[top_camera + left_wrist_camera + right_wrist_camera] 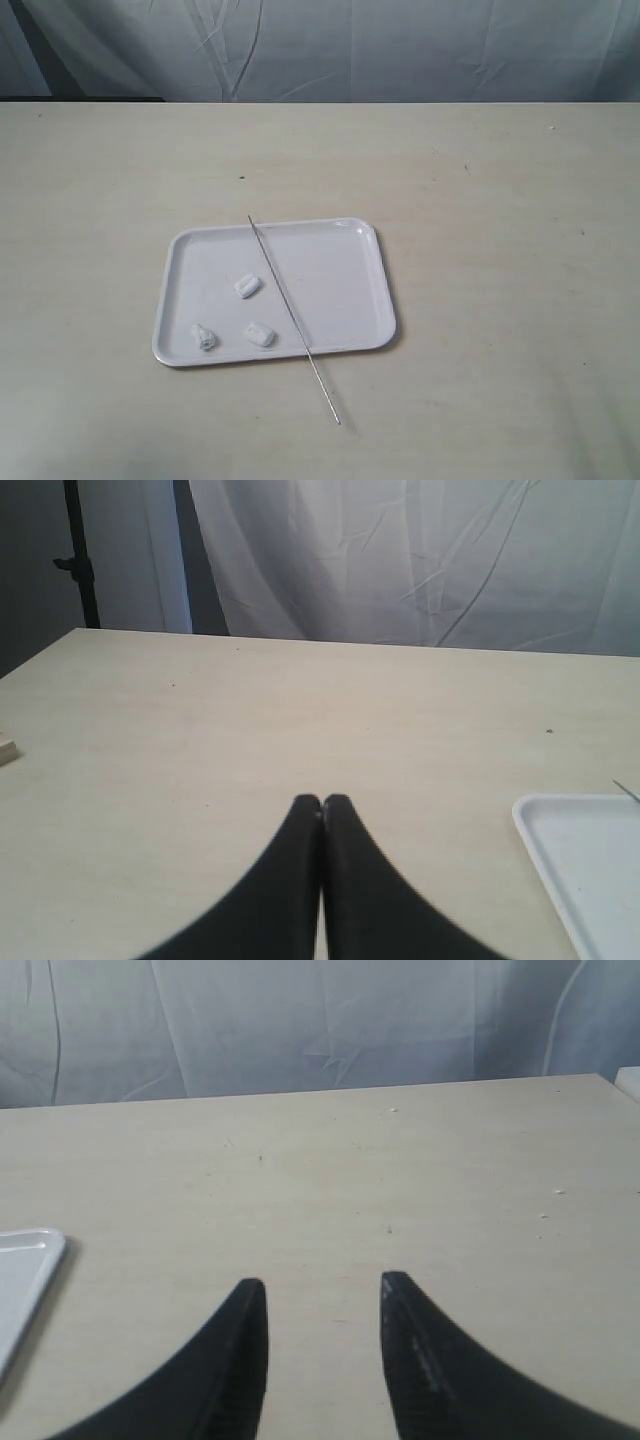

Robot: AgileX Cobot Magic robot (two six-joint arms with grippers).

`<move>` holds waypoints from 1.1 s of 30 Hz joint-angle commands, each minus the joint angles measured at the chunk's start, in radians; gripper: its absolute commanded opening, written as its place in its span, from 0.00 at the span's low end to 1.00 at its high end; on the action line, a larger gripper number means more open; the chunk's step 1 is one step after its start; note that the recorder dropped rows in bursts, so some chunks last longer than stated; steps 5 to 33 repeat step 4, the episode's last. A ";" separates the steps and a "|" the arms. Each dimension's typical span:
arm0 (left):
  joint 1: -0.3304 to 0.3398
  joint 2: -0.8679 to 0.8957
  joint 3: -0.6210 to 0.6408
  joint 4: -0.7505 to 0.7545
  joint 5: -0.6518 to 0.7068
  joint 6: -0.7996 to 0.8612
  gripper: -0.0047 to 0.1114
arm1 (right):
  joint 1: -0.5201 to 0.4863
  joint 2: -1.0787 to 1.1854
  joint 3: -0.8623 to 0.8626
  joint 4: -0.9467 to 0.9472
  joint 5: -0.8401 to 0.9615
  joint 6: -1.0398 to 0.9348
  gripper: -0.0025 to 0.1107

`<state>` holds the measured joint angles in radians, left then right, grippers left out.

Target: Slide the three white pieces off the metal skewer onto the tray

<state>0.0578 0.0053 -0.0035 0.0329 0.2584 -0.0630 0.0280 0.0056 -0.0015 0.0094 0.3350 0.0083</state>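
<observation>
Table (pixel 500 200) lies bare all round the tray (pixel 340 290); wide approach from left, right and far side. Metal skewer (pixel 290 312) runs diagonally across the tray, far tip over the far rim, near end jutting past the near rim onto the table; it bars a straight sweep across. Three white pieces (pixel 248 287) sit loose left of the skewer, apart from one another, two close to the near rim. Tray floor right of the skewer is open. Curtain (pixel 400 50) closes the far edge.

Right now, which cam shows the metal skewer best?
Exterior view: the whole metal skewer lies diagonally across the tray, one end past the rim onto the table. Left wrist view catches only its tip at the frame edge. Right wrist view shows none of it.
</observation>
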 commanded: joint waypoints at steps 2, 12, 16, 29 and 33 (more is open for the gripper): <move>0.001 -0.005 0.004 -0.003 -0.007 -0.004 0.04 | 0.002 -0.006 0.002 0.000 -0.011 -0.008 0.34; 0.001 -0.005 0.004 -0.003 -0.007 -0.004 0.04 | 0.002 -0.006 0.002 0.000 -0.011 -0.008 0.34; 0.001 -0.005 0.004 -0.003 -0.007 -0.004 0.04 | 0.002 -0.006 0.002 0.000 -0.011 -0.008 0.34; 0.001 -0.005 0.004 -0.003 -0.007 -0.004 0.04 | 0.002 -0.006 0.002 0.000 -0.011 -0.008 0.34; 0.001 -0.005 0.004 -0.003 -0.007 -0.004 0.04 | 0.002 -0.006 0.002 0.000 -0.011 -0.008 0.34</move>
